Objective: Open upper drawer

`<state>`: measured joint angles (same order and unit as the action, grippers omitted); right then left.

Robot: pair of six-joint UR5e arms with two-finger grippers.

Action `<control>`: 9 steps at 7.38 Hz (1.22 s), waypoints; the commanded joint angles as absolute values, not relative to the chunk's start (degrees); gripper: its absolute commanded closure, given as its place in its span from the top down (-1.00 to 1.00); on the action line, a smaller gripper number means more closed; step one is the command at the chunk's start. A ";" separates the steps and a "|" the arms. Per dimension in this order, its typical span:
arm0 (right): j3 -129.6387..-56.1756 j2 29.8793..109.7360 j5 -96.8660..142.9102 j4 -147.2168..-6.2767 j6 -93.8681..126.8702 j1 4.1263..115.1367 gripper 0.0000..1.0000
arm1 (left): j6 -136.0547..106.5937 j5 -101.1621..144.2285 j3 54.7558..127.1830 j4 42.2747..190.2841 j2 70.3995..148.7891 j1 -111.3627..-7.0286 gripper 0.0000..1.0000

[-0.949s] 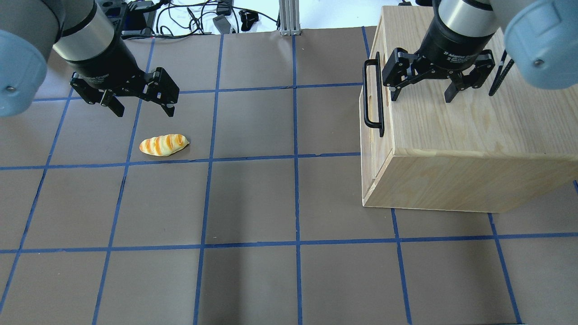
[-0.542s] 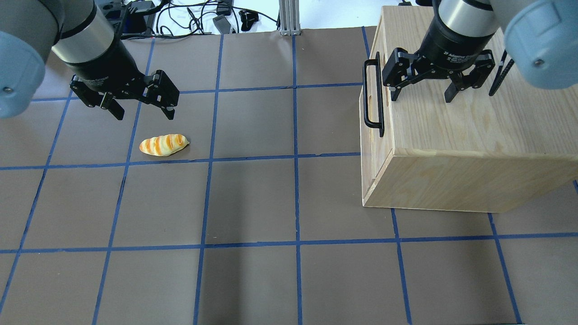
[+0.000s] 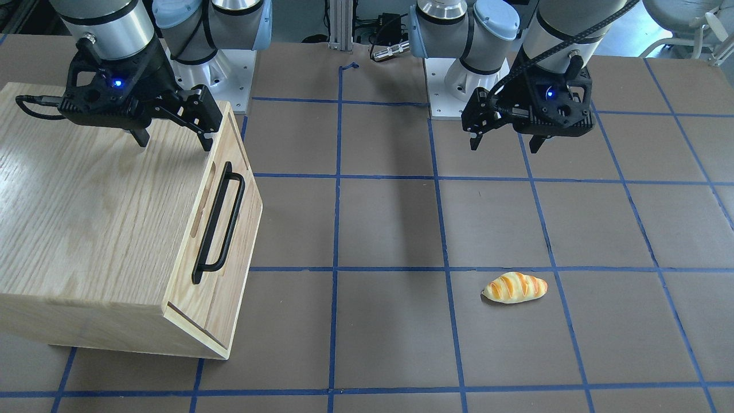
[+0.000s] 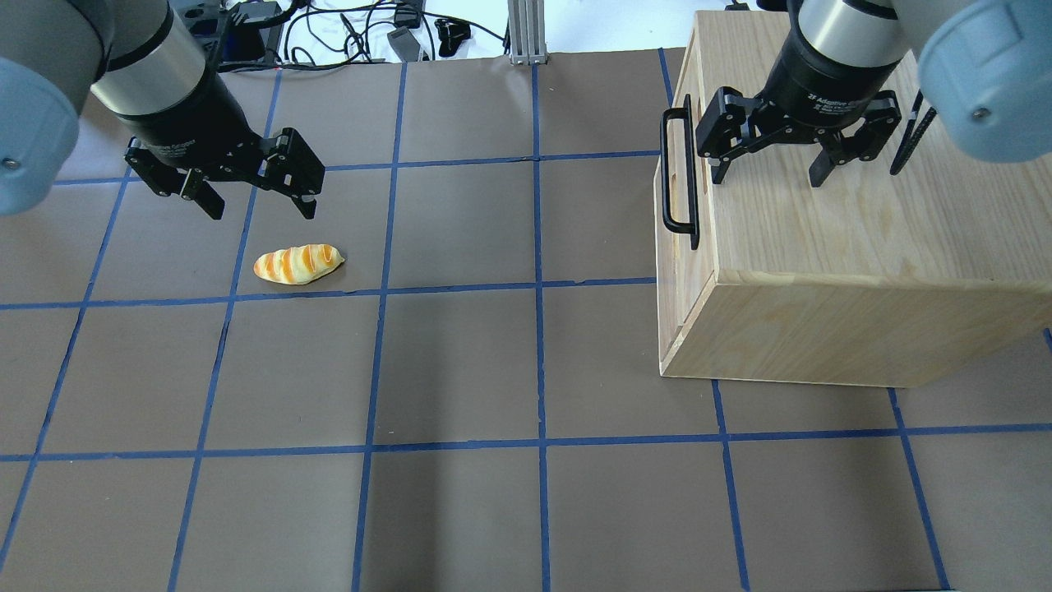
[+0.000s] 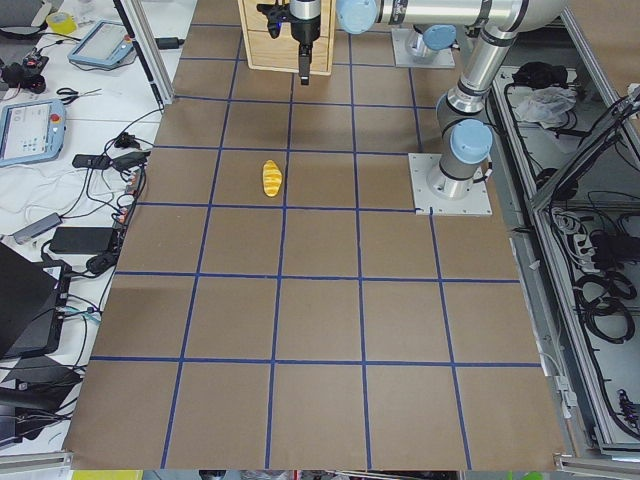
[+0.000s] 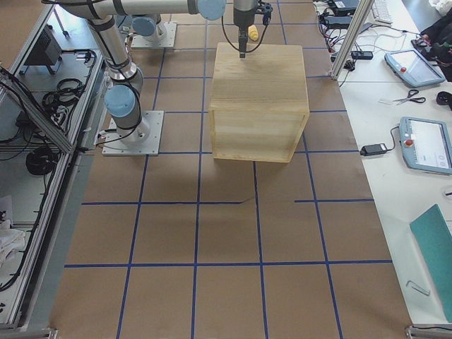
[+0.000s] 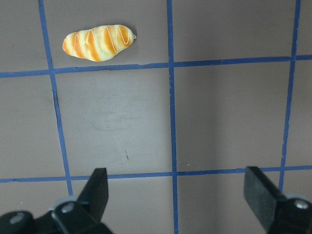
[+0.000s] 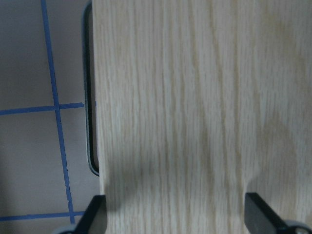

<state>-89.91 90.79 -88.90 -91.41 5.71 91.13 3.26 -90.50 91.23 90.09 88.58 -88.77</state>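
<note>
The upper drawer is the light-oak front panel with a long black bar handle and an oblong slot. It sits flush in the oak cabinet. The handle also shows in the overhead view and in the right wrist view. My right gripper is open and empty above the cabinet top, just behind the handle edge. My left gripper is open and empty above the table, far from the cabinet.
A toy bread loaf lies on the brown table just in front of the left gripper, and shows in the left wrist view. Blue tape lines grid the table. Cables and a metal post are at the far edge.
The left arm has edged very slightly to the left. The right gripper, the drawer and the bread have not moved.
</note>
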 commanded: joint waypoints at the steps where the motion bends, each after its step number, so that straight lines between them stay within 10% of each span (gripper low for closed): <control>1: -89.91 90.79 -88.86 -91.41 5.71 91.14 1.00 | 3.34 -90.53 90.71 89.91 89.12 -87.64 1.00; 9: -89.91 90.79 -88.95 -91.41 5.71 91.14 1.00 | -2.28 -83.62 90.18 79.90 95.00 -93.95 1.00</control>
